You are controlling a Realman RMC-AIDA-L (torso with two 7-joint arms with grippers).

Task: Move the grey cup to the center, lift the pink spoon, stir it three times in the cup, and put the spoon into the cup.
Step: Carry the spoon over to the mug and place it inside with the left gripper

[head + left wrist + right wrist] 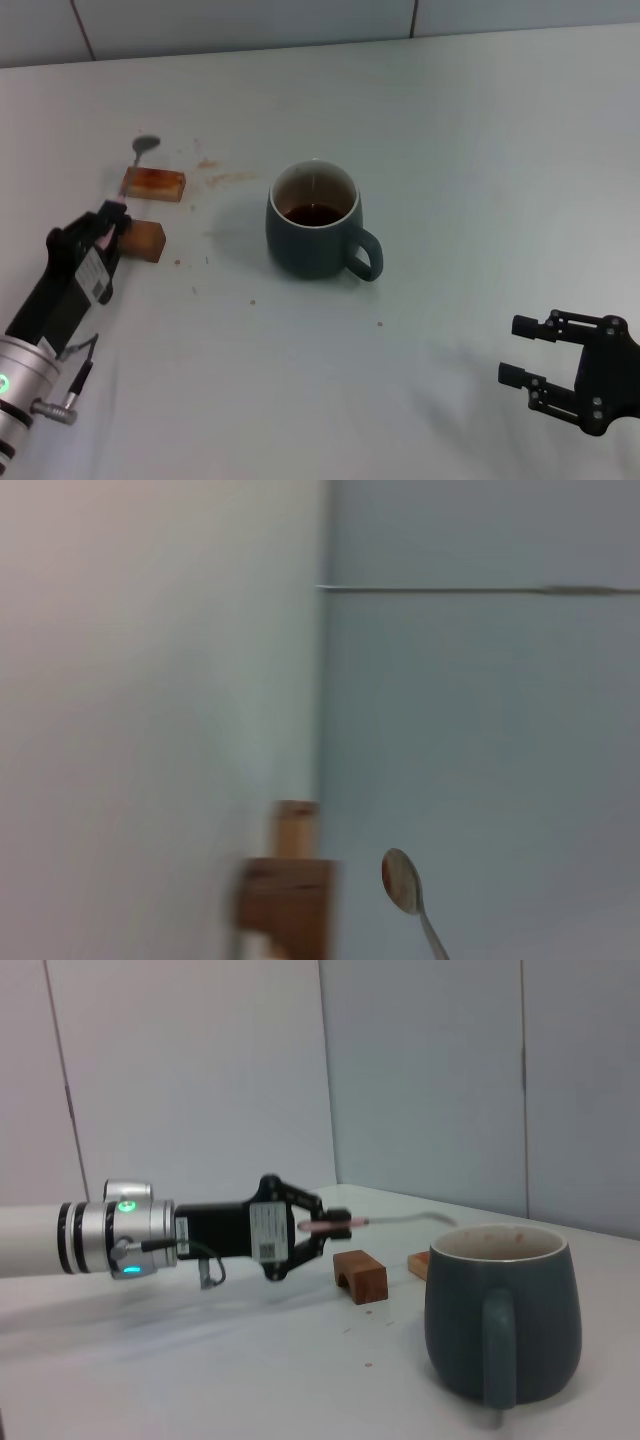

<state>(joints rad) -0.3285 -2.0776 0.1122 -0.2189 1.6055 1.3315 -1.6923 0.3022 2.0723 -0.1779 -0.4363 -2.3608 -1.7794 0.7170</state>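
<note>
Two arms showed in your head view over a pale table (480,150), with a tiled wall (250,20) running along its far edge. Your left arm reached in from the near left, your right arm sat parked at the near right.

Largest loose item: the grey cup (313,232) stood upright near the middle of the table, handle turned toward the near right, dark liquid low inside and brown staining on the pale inner wall. From the right wrist camera the cup (503,1315) was close up, handle facing that lens.

Next, two wooden blocks on the left. The far block (154,182) lay flat with a reddish top; the near block (146,240) sat just beside the left gripper's tip, partly hidden by it.

Left gripper (117,218) was off the table, fingers closed narrow on the pink handle of the pink spoon (145,146); you could see that grip best in the right wrist view (338,1223), where the spoon (400,1219) ran level out from the fingers toward the wall. In the head view its grey bowl lay beyond the far block. The left wrist camera caught the metal bowl (402,881) in the air, above both blocks.

Right gripper (522,350) hovered low, fingers partly open, holding nothing, well apart from the cup.

Small brown stains (222,177) and crumbs dotted the table between blocks and cup.
</note>
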